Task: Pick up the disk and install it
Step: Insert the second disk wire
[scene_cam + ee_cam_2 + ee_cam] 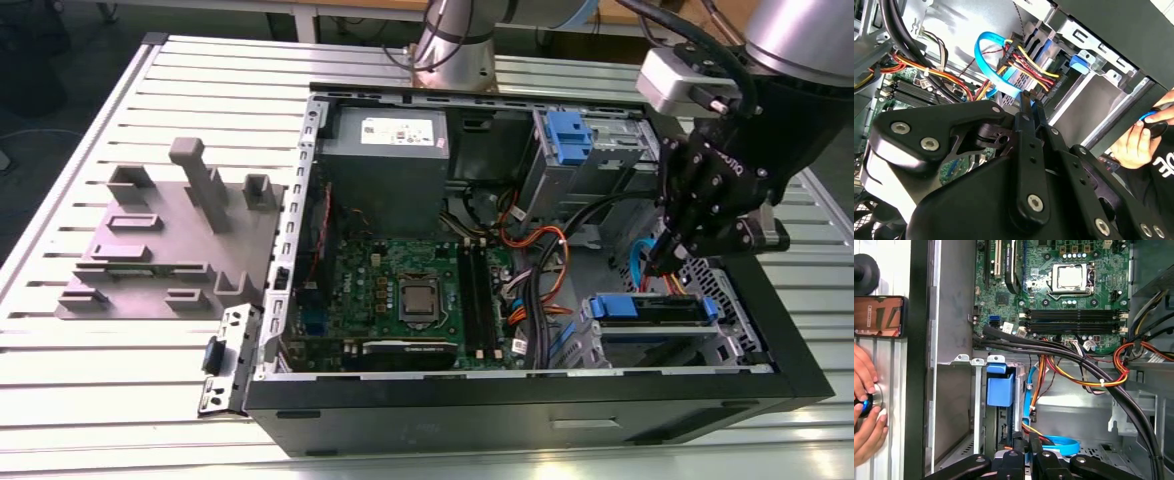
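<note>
The disk (pixel 649 311), silver with blue side rails, lies in the drive bay at the case's corner on the exterior view's right. My gripper (pixel 667 262) hangs just above it, among the blue and orange cables, with the fingers closed on something thin, most likely the blue cable. In the first wrist view the disk's blue rail end (pixel 1000 385) sits in the bay beyond my gripper (pixel 1027 441). In the second wrist view the gripper (pixel 1032 101) points at the blue data cable (pixel 988 50) and the red-yellow power plug (pixel 1026 67).
The open black case (pixel 534 405) holds a motherboard (pixel 407 290), a grey power supply (pixel 387 135) and an upright blue clip (pixel 567 135) in the upper cage. A grey holder (pixel 160 235) lies to the left. A person's hands (pixel 865 405) rest beside the case.
</note>
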